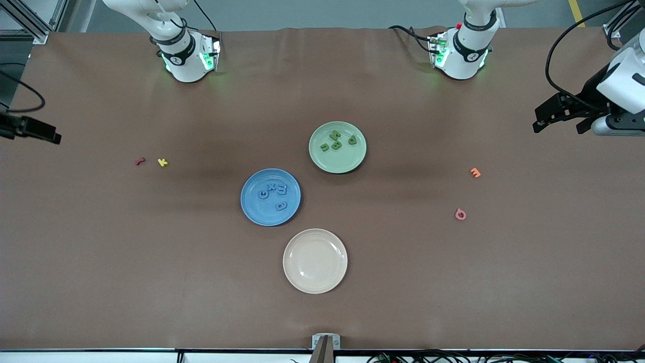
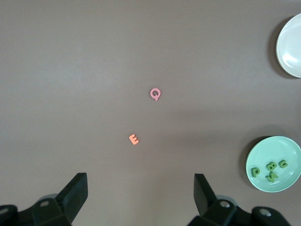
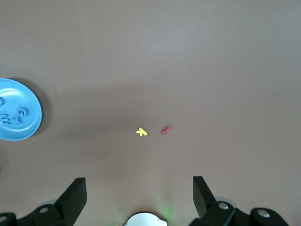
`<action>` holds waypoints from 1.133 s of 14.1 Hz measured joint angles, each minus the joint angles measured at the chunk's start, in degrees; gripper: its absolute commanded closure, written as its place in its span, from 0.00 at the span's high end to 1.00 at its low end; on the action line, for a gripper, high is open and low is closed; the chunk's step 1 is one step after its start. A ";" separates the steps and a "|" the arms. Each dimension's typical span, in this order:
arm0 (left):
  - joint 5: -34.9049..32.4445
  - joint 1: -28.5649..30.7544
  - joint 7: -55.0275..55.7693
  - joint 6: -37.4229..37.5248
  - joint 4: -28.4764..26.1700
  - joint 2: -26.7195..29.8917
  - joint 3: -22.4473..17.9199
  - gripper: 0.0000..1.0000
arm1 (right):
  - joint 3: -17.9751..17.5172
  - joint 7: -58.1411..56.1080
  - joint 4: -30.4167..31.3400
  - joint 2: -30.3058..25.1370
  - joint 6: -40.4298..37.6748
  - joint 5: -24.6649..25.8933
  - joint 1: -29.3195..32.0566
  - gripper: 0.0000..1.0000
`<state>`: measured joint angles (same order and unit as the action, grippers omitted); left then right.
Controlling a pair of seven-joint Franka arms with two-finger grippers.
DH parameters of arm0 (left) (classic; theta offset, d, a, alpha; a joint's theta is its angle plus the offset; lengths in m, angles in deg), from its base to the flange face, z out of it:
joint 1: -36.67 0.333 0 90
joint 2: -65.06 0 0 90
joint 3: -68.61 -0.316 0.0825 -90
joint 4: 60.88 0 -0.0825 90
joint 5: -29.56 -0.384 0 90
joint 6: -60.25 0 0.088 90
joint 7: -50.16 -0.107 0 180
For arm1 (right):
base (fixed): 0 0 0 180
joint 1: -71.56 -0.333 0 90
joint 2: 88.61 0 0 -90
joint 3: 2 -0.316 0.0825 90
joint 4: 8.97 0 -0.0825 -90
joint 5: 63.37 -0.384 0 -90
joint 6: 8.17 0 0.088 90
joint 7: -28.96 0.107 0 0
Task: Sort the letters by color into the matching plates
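Four green letters (image 1: 338, 140) lie clustered in the pale green plate (image 1: 322, 160), and four blue letters (image 1: 274, 194) lie in the blue plate (image 1: 252, 209), which sits nearer the front camera and a little toward the right arm's end. The two plates are close but apart.

The left hand (image 2: 141, 200) hangs over the left arm's end of the surface (image 1: 101, 252), fingers spread wide, holding nothing. The right hand (image 3: 139, 197) hangs over the right arm's end, also wide open and holding nothing.

A cream plate (image 1: 292, 277), with nothing in it, sits nearest the front camera. An orange E (image 1: 475, 173) and a pink Q (image 1: 460, 215) lie toward the left arm's end; a yellow K (image 1: 162, 162) and a red letter (image 1: 140, 161) lie side by side toward the right arm's end.
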<state>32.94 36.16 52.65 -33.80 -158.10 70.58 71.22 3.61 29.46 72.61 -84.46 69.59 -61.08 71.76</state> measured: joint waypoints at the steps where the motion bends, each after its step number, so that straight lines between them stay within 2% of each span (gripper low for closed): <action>1: 0.00 -1.74 -0.03 0.00 0.05 0.19 -2.49 0.99 | 0.02 0.00 1.74 -2.48 0.18 0.00 0.04 1.00; 3: 0.00 -2.64 -0.33 0.00 0.05 0.30 -4.88 1.00 | 0.04 0.00 4.05 -6.19 0.43 -0.11 0.05 1.00; 6: 0.00 -1.92 -0.36 -0.02 0.23 0.34 -5.20 1.00 | 0.05 0.00 5.30 -8.51 0.52 -0.86 0.06 1.00; 12: 0.00 -1.68 -0.36 -3.23 0.93 -0.10 -4.93 1.00 | -0.19 0.00 5.79 -8.65 2.42 -1.14 0.03 1.00; 16: 0.00 -1.67 -0.36 -4.51 6.41 -4.46 -4.89 1.00 | -0.48 0.00 5.93 -8.65 2.45 -2.46 0.02 1.00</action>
<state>32.93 34.49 52.30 -38.31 -151.69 66.13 66.33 3.13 29.47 78.54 -93.11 72.04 -63.54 71.77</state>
